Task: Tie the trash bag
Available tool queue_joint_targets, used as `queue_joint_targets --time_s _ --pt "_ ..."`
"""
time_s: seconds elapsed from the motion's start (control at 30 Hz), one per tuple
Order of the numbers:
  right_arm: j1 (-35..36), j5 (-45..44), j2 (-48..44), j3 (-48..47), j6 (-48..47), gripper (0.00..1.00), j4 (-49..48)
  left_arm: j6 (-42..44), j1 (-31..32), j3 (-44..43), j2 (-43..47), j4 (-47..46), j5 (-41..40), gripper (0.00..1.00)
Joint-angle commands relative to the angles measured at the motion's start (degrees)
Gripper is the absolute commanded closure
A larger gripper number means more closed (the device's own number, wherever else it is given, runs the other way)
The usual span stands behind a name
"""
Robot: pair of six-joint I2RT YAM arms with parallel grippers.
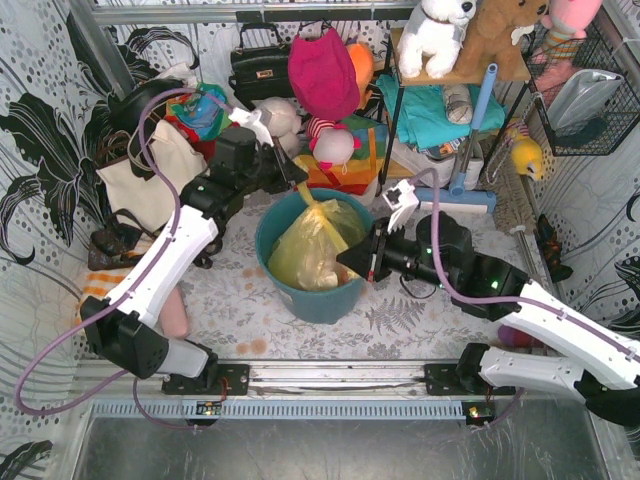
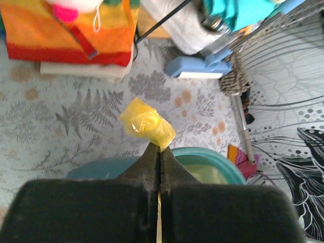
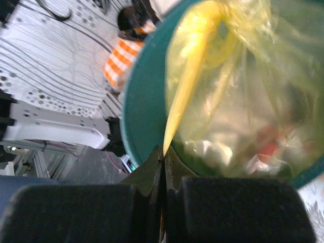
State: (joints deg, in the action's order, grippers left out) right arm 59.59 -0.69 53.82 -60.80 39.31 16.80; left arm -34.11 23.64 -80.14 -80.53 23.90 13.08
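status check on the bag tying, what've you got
Left hand shut on a twisted end of the trash bag. Right hand shut on another strand, pulled taut. Bag sits in the teal bin. Nothing in the way.

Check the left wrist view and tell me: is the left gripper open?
No, the left gripper is shut, pinching a twisted end of the trash bag.

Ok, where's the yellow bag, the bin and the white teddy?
trash bag (image 1: 308, 247), top external view, its bulging side.
teal bin (image 1: 320, 303), top external view, front outer wall.
white teddy (image 1: 436, 42), top external view, its belly.
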Motion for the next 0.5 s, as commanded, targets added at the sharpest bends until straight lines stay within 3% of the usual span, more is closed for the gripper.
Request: queue_joint_targets --time_s 0.0,0.13,0.47 --pt "0.2 0.6 1.5 -10.2 -4.2 1.0 1.4 3.0 -0.2 -9.2 1.5 -0.3 -3.4 1.0" --pt "0.2 0.9 0.4 -10.3 -3.8 1.0 2.2 2.9 -0.2 -9.1 2.8 -0.8 -2.8 1.0" --pt "0.2 0.5 -3.8 1.4 2.4 1.0 -0.7 1.1 0.0 1.0 2.0 -4.8 -0.1 1.0"
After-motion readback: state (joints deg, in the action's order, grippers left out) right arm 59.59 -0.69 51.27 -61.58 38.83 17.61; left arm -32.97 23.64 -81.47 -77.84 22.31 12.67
